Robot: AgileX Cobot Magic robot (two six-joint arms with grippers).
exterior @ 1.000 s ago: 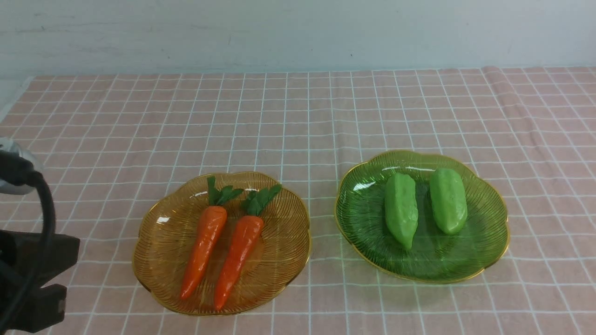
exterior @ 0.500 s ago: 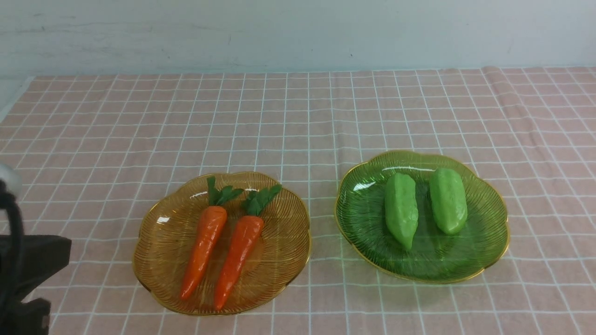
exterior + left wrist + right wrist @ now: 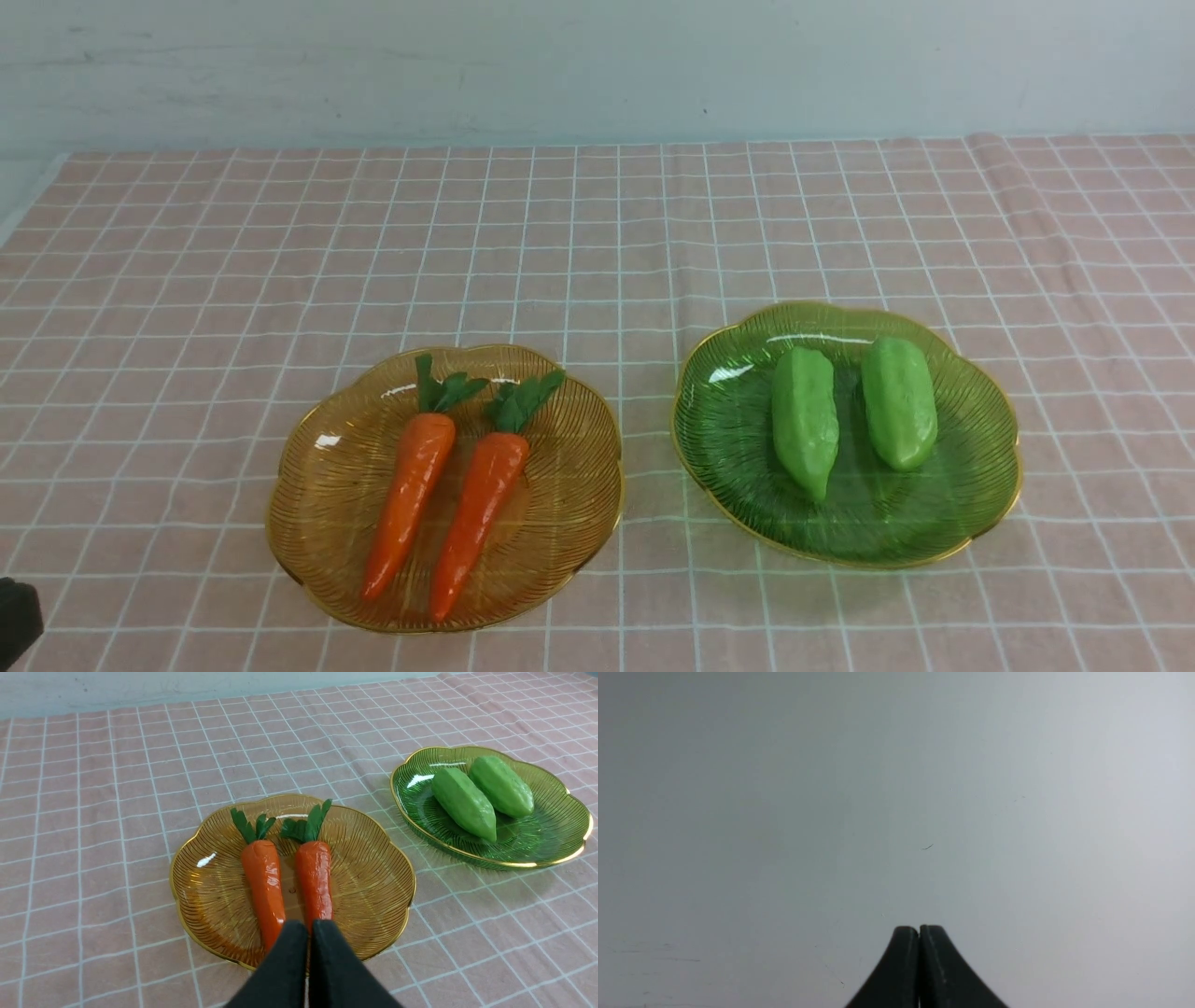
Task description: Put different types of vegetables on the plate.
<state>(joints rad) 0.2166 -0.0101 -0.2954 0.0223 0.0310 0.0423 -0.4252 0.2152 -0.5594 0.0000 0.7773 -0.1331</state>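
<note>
At the lower left corner of the front view, only a dark edge of the left arm (image 3: 17,616) is seen. The left gripper (image 3: 309,925) is shown in its wrist view with its fingers pressed together and nothing held. From that corner, the amber plate (image 3: 317,485) is found between two and three o'clock on the checked cloth (image 3: 597,233). Two carrots are laid on it side by side: the left carrot (image 3: 409,495) and the right carrot (image 3: 478,509). Their long axes run from the leafy tops at about one o'clock to the tips at about seven o'clock, so the tips are turned toward the left gripper.

Further right, well apart from the carrots, the green plate (image 3: 728,439) is set. On it the left gourd (image 3: 804,420) and the right gourd (image 3: 898,403) are laid close together, each lined up roughly from twelve to six o'clock.

The right gripper (image 3: 919,927) is likewise seen drawn together and empty, faced toward a blank pale surface and absent from the front view. Its bearing to the gourds cannot be told.

Each plate is judged to carry one type only, so no mixing is done yet. The left arm is judged the nearer one for a carrot, to be gripped across its narrow width.
</note>
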